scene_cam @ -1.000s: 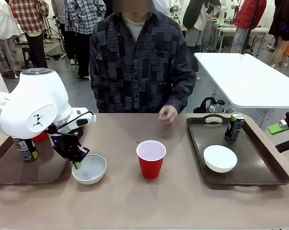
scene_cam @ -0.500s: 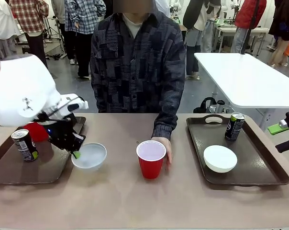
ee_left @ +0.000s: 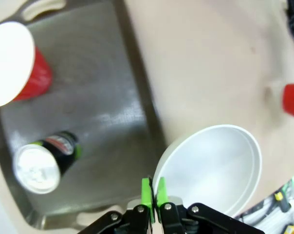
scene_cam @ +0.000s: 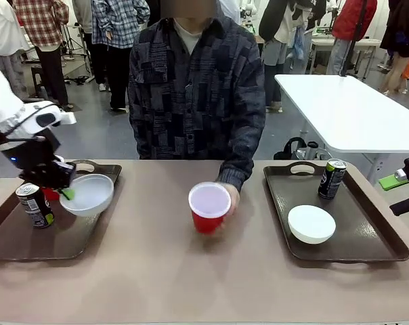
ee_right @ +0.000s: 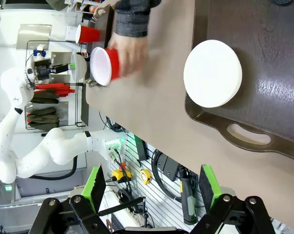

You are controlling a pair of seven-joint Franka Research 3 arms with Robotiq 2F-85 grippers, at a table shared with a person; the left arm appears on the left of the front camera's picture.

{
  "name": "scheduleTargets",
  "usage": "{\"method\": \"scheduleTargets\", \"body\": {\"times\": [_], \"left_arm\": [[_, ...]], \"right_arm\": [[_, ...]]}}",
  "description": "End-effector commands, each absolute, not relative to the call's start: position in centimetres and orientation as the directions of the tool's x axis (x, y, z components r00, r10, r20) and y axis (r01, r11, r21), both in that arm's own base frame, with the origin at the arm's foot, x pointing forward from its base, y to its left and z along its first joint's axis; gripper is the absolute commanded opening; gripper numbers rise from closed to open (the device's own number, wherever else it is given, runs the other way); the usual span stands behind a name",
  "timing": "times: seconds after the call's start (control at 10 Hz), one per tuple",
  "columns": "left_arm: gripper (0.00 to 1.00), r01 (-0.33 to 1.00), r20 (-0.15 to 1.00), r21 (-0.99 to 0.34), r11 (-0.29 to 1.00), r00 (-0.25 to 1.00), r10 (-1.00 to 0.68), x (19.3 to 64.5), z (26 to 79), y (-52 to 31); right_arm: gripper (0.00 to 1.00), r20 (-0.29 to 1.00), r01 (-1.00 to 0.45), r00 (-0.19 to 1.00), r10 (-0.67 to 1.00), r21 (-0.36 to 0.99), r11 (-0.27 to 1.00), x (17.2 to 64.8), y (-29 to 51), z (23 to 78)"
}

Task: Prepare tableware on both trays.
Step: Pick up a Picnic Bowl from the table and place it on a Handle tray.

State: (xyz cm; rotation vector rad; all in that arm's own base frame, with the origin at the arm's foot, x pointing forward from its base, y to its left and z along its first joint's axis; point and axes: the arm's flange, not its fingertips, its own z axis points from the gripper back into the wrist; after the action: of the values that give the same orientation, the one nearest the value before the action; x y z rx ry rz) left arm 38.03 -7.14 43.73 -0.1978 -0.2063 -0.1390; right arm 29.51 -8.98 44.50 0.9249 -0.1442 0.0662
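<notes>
Over the left tray (scene_cam: 28,247), my left fingers (scene_cam: 68,194) pinch a bowl (scene_cam: 88,194) rim, unplaced; right fingers (ee_right: 152,187) spread idle. Right tray (scene_cam: 367,250) lacks its cup (scene_cam: 208,208).

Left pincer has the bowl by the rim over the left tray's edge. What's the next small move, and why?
Probably carry it a little further in over the left tray, then lower. The left pincer pinches the white bowl by its rim, and the bowl hangs across the tray's inner rim. Bare tray floor lies beside the can and red cup.
</notes>
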Motion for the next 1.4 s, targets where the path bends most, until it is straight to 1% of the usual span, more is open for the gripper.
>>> {"method": "scheduleTargets", "body": {"times": [0.0,0.2,0.4,0.5,0.8,0.9,1.2,1.3], "left_arm": [[0.00,0.109,0.175,-0.146,0.983,0.981,-0.083,37.3,41.6,-4.0],[0.00,0.059,0.158,-0.086,0.995,0.987,-0.045,37.8,40.8,-2.1],[0.00,0.012,0.156,-0.093,0.996,0.988,0.003,38.0,40.7,-2.2],[0.00,0.062,0.157,-0.112,0.992,0.987,-0.044,39.0,41.5,-1.4],[0.00,0.062,0.157,-0.112,0.992,0.987,-0.044,39.0,41.5,-1.4],[0.04,0.049,0.152,-0.112,0.992,0.988,-0.031,39.0,41.3,-1.5],[0.04,0.092,0.095,-0.012,0.996,0.991,-0.090,39.4,37.3,-3.2],[0.04,0.106,0.076,-0.002,0.994,0.992,-0.105,39.5,36.4,-3.6]], "right_arm": [[1.00,0.169,-0.133,0.986,-0.008,0.804,0.579,29.6,-9.0,44.6],[1.00,0.169,-0.133,0.986,-0.008,0.804,0.579,29.6,-9.0,44.6],[1.00,0.169,-0.133,0.986,-0.008,0.804,0.579,29.6,-9.0,44.6],[1.00,0.169,-0.133,0.986,-0.008,0.804,0.579,29.6,-9.0,44.6],[1.00,0.169,-0.133,0.986,-0.008,0.804,0.579,29.6,-9.0,44.6],[1.00,0.169,-0.133,0.986,-0.008,0.804,0.579,29.6,-9.0,44.6],[1.00,0.169,-0.133,0.986,-0.008,0.804,0.579,29.6,-9.0,44.6],[1.00,0.169,-0.133,0.986,-0.008,0.804,0.579,29.6,-9.0,44.6]]}}
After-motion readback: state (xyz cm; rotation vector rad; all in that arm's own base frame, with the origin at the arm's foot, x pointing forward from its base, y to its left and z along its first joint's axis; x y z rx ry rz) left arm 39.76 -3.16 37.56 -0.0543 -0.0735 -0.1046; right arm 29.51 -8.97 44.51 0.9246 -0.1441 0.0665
